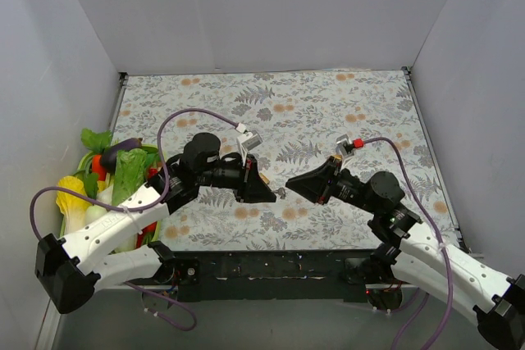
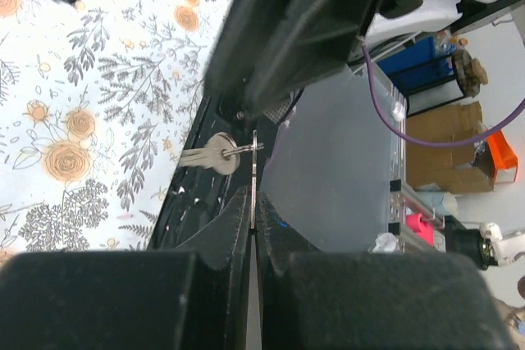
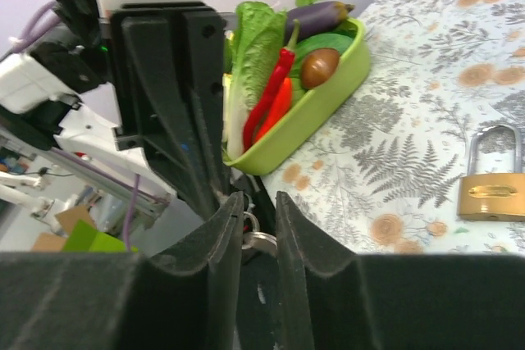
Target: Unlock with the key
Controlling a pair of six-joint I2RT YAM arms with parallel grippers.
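While the green tray (image 3: pixel 325 106) of vegetables sits along the left edge of the worktop (image 1: pixel 271 94), the action is just inside the near edge, about midway along it, where the two arms meet tip to tip.

The left gripper (image 1: pixel 271 196) has its jaws pressed together on a thin strip of metal seen edge-on. The key (image 2: pixel 215 154) hangs from that strip by a small ring, just beside the fingertips. It is clear of the worktop, with its blade pointing away from the jaws. I take the strip to be part of the same key bunch, so the left arm is the one carrying the key.

Facing it, the right gripper (image 3: pixel 258 201) has its jaws a little apart. They are still short of the ring and key and pinch nothing.

Further right in the right wrist view, the brass padlock (image 3: pixel 495 191) lies flat on the worktop. Its shackle looks shut, and it is well apart from both grippers and away from the near edge. I can just pick it out in the overhead view.

This looks like a handover or regrasp of the key, with the unlocking itself not yet begun. The next move calls for the right jaws to close squarely on the key's head so the blade juts free. The left jaws would then let go. After that, one arm would need to steady the padlock while the blade is lined up with the keyhole, which no view shows.
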